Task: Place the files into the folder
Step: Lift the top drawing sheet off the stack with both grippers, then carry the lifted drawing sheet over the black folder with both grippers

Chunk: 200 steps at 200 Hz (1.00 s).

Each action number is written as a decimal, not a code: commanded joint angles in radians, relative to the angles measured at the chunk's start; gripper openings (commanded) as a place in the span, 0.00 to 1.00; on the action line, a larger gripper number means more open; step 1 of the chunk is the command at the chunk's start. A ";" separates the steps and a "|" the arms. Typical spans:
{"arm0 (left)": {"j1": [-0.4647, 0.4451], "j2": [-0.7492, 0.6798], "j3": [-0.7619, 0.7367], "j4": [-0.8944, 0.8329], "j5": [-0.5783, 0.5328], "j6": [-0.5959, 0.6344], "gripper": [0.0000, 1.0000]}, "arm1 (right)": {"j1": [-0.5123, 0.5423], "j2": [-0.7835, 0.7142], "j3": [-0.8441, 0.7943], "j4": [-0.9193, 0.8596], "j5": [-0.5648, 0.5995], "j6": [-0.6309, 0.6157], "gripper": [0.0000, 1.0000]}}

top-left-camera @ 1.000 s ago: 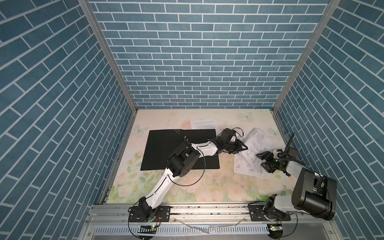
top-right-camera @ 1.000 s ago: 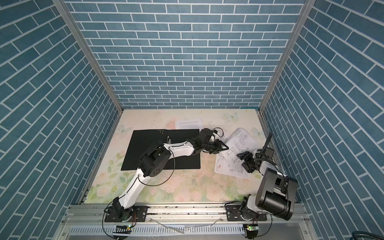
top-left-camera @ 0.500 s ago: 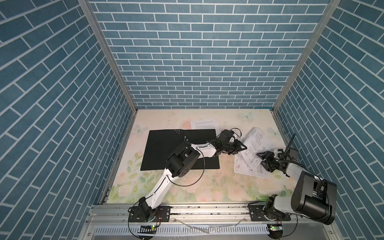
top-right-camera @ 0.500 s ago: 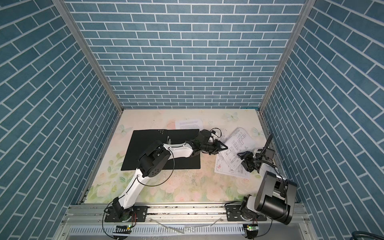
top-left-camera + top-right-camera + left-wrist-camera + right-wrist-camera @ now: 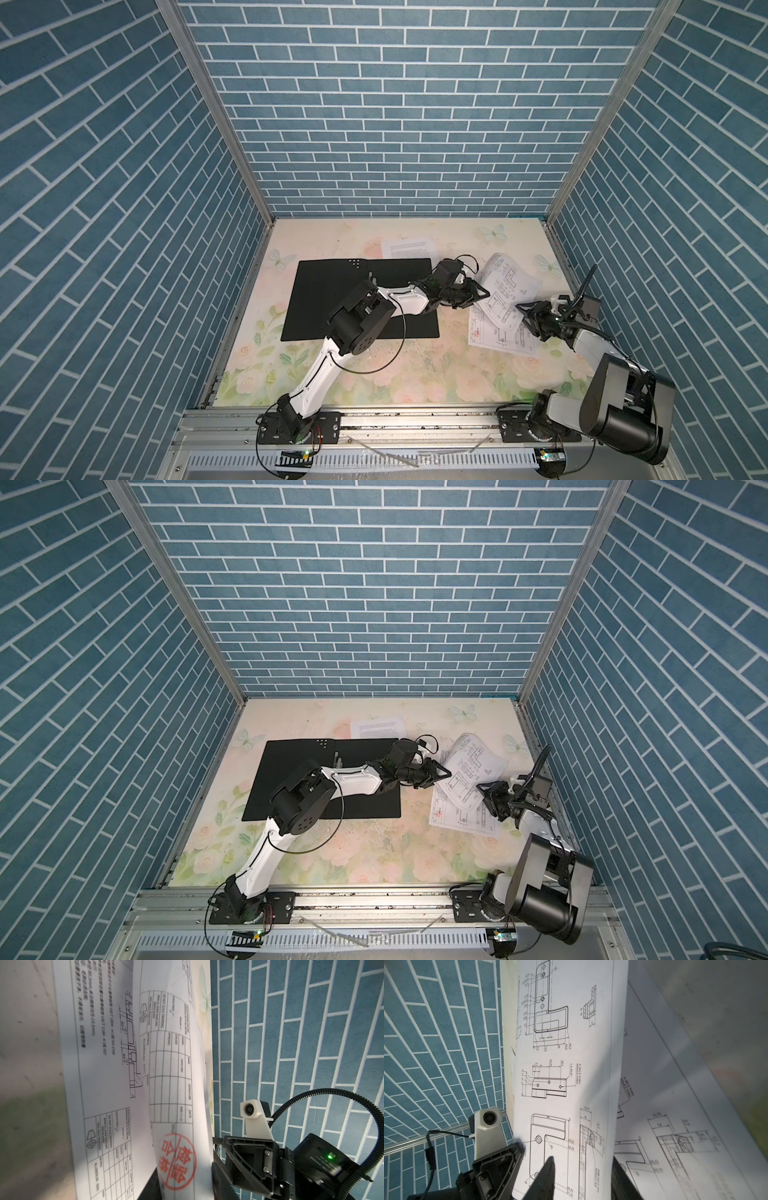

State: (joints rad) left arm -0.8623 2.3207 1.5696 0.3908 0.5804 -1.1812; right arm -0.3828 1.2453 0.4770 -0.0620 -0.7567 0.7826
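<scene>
Black open folder (image 5: 324, 291) (image 5: 291, 771) lies flat on the floral tabletop (image 5: 415, 374), left of centre, inner side up. Small metal clip (image 5: 370, 275) (image 5: 337, 757) shows on its spine line. The left arm reaches across its near right part.

White sheet of dense printed text (image 5: 409, 248) (image 5: 378, 728) lies flat near the far edge, about the middle. Its near edge meets the folder's far right corner; whether it is tucked under cannot be told.

Two white paper sheets with black technical line drawings lie close to the right edge, outside the folder. The lower drawing sheet (image 5: 498, 336) (image 5: 457, 818) (image 5: 675, 1126) is flat on the tabletop. The upper drawing sheet (image 5: 509, 284) (image 5: 473, 764) (image 5: 560, 1064) overlaps it and is raised and bowed between the two arms, carrying a round red stamp (image 5: 176, 1161).

Left pincer (image 5: 482, 294) (image 5: 444, 774) is turned on its side at this sheet's edge nearest the folder. The paper runs down between its dark fingers and stands off the surface there, so it is gripped.

Right pincer (image 5: 524, 309) (image 5: 484, 789) (image 5: 583, 1178) is at the opposite edge, nearest the right edge of the tabletop. One finger shows in front of the paper and one behind it. Whether they actually pinch it cannot be told.
</scene>
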 commanded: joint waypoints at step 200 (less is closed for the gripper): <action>0.126 -0.315 -0.220 -0.188 0.015 0.256 0.99 | 0.298 -0.031 0.453 -0.186 0.150 0.019 0.00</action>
State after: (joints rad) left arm -0.7551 2.1201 1.3659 0.3317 0.5816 -1.0637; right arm -0.1787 1.1683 0.7933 -0.1944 -0.6785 0.8120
